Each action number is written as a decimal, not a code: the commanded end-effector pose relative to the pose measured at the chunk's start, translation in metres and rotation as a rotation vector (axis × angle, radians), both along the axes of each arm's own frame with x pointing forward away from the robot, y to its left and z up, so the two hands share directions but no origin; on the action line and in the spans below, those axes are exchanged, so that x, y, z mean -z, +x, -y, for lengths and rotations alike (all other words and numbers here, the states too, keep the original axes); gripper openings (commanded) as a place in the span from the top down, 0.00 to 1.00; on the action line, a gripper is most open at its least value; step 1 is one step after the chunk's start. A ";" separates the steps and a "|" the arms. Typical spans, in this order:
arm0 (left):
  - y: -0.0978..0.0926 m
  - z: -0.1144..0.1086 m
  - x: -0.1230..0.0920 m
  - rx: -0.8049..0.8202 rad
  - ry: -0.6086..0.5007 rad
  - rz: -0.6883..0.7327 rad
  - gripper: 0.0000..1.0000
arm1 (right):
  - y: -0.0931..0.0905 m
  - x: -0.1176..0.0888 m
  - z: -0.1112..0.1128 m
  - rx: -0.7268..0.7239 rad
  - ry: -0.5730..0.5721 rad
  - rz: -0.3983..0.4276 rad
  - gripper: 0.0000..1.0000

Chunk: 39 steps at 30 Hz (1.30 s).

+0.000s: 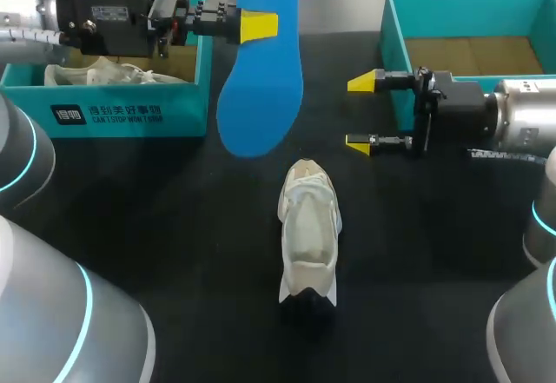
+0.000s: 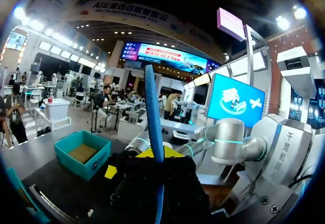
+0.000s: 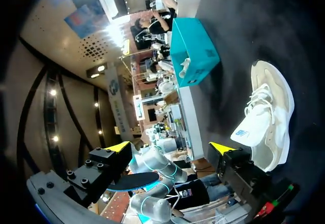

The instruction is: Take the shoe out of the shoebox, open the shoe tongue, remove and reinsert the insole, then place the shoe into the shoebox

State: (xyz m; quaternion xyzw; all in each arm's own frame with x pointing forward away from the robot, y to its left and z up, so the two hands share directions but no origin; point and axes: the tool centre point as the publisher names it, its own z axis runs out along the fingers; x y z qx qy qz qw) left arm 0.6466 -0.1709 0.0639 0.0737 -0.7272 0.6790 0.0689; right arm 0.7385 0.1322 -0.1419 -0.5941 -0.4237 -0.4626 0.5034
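Head view: the left gripper is clamped on the blue insole, which hangs upright above the table, beside the shoebox at the far left corner. The right gripper stands spread, holding nothing. The shoe lies mid-table. The insole looks light and floppy, so it is best held near its heel and fed in toe first.

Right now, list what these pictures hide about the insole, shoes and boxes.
- The insole: upper end cut off by the head view's top edge.
- The left hand: far finger hidden behind the insole, head view.
- The second shoe in the left shoebox: partly covered by the left arm, head view.
- The right shoebox: front wall mostly hidden by the right arm, head view.
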 end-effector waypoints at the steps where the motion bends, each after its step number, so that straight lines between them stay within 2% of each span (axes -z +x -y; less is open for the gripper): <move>1: 0.008 0.001 0.009 0.031 -0.051 0.324 1.00 | 0.005 -0.002 -0.002 -0.012 0.000 -0.008 0.00; 4: 0.006 -0.003 0.016 0.110 -0.108 0.515 1.00 | 0.004 -0.005 -0.001 -0.015 0.017 -0.015 0.00; 5: 0.004 -0.004 0.021 0.110 -0.070 0.595 1.00 | 0.004 -0.006 0.000 -0.017 0.026 -0.015 0.00; 17: 0.004 -0.004 0.021 0.110 -0.070 0.595 1.00 | 0.003 -0.007 0.001 -0.021 0.035 -0.021 0.00; 19: 0.007 -0.002 0.024 0.121 -0.046 0.678 1.00 | 0.003 -0.007 0.001 -0.021 0.035 -0.021 0.00; 20: 0.009 -0.001 0.026 0.122 0.000 0.775 1.00 | 0.003 -0.007 0.001 -0.021 0.035 -0.021 0.00; 21: 0.011 0.000 0.030 0.130 -0.026 0.834 1.00 | 0.003 -0.007 0.001 -0.021 0.035 -0.021 0.00; 25: 0.021 0.007 0.055 0.161 0.000 1.016 1.00 | 0.003 -0.007 0.001 -0.021 0.035 -0.021 0.00; 26: 0.021 0.008 0.060 0.149 -0.018 1.074 1.00 | 0.003 -0.007 0.001 -0.021 0.035 -0.021 0.00; 27: 0.025 0.007 0.065 0.139 -0.091 1.088 1.00 | 0.003 -0.007 0.001 -0.021 0.035 -0.021 0.00; 28: 0.026 0.002 0.067 0.122 -0.180 1.200 1.00 | 0.003 -0.007 0.001 -0.021 0.035 -0.021 0.00; 29: 0.027 -0.001 0.072 0.159 -0.200 1.289 1.00 | 0.003 -0.007 0.001 -0.021 0.035 -0.021 0.00; 39: 0.027 -0.001 0.072 0.159 -0.200 1.289 1.00 | 0.003 -0.007 0.001 -0.021 0.035 -0.021 0.00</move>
